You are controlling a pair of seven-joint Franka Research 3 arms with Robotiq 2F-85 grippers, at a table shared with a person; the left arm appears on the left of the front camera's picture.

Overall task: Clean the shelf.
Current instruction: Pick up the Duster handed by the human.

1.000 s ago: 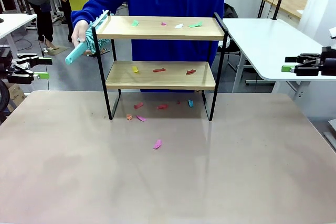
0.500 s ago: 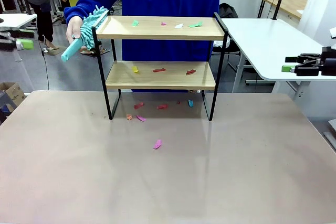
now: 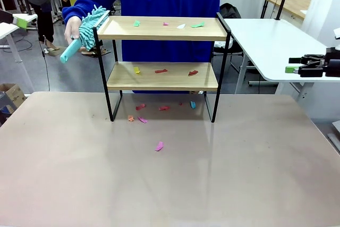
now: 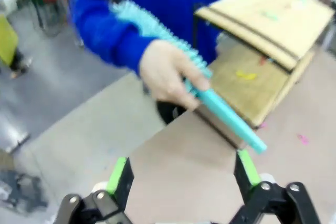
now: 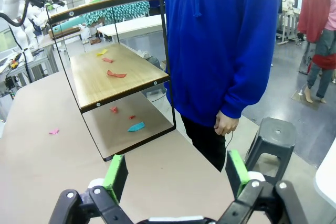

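Now the left gripper (image 4: 182, 169) holds its green-padded fingers wide apart with nothing between them; just beyond its fingertips a person's hand (image 4: 168, 74) grips a teal duster (image 4: 226, 116) by the handle, whose end points down towards one of the fingers; past that hand, farther from the gripper, stands the shelf (image 4: 273, 19), its two wood boards tilted in this rolled view; the duster's fluffy head lies at the shelf's end by the top board's side rail, and I cannot tell whether it touches; the right gripper (image 5: 176, 171) is likewise spread open and empty, well apart from the shelf, which rises ahead of it on the table (image 3: 239, 174); scraps of coloured paper (image 3: 161, 70) lie on both boards and on the table beneath and in front of the shelf; the person in a blue top stands behind the shelf, straight ahead of the right gripper's fingers.
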